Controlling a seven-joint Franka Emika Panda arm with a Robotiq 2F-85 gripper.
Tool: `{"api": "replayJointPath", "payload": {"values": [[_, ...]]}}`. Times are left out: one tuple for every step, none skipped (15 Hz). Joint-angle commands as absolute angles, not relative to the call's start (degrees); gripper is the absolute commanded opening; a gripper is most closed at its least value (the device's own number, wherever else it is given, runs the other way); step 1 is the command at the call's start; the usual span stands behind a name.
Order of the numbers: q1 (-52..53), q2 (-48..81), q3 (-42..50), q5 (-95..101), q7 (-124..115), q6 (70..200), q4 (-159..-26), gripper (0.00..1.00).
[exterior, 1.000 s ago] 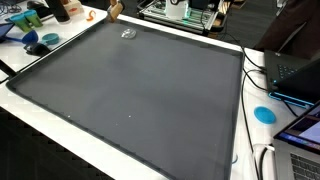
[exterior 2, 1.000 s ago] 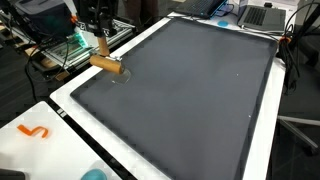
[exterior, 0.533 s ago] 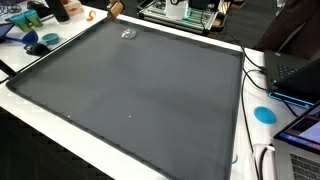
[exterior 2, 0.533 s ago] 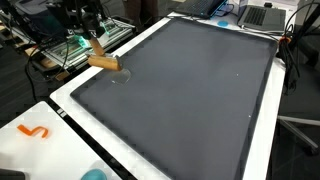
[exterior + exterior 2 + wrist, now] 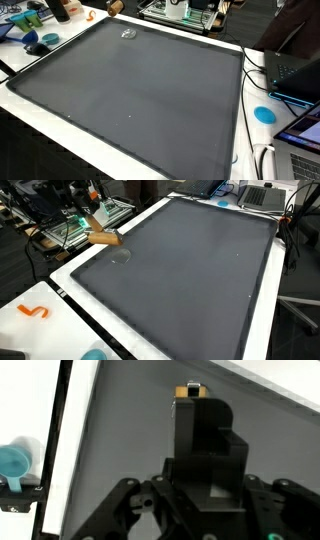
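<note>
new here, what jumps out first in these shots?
The big dark grey mat covering most of the white table dominates both exterior views. By the mat's edge, the gripper holds a tan wooden piece in the air, close to a small clear ring-like mark on the mat. A bright blue disc sits on the table beside the mat.

The white counter (image 5: 50, 125) is mostly covered by a big dark grey mat (image 5: 140, 95). A small glassy ring (image 5: 129, 35) lies near the mat's far edge, and a blue disc (image 5: 264, 114) rests on the bare white margin.
</note>
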State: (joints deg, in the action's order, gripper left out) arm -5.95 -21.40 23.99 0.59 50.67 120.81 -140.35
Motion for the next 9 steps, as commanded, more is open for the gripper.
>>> {"api": "replayJointPath", "payload": {"values": [[-7.51,-21.12,22.5,-0.11,51.2,120.69,-140.26,0.5],[-7.51,-21.08,22.5,-0.12,51.21,120.68,-140.25,0.5],[-7.51,-21.07,22.5,-0.12,51.22,120.66,-140.25,0.5],[-7.62,-19.35,23.48,-0.95,51.73,120.16,-138.92,0.25],[-7.67,-18.12,24.55,-2.07,52.89,119.4,-137.68,0.25],[-7.87,-17.11,25.36,-3.04,54.19,118.09,-136.52,0.25],[-8.27,-16.14,25.73,-3.77,54.92,117.34,-135.58,0.25],[-8.85,-14.92,26.1,-4.58,55.68,116.88,-134.46,0.25],[-9.23,-13.48,26.7,-5.78,57.39,115.67,-133.0,0.25]]}}
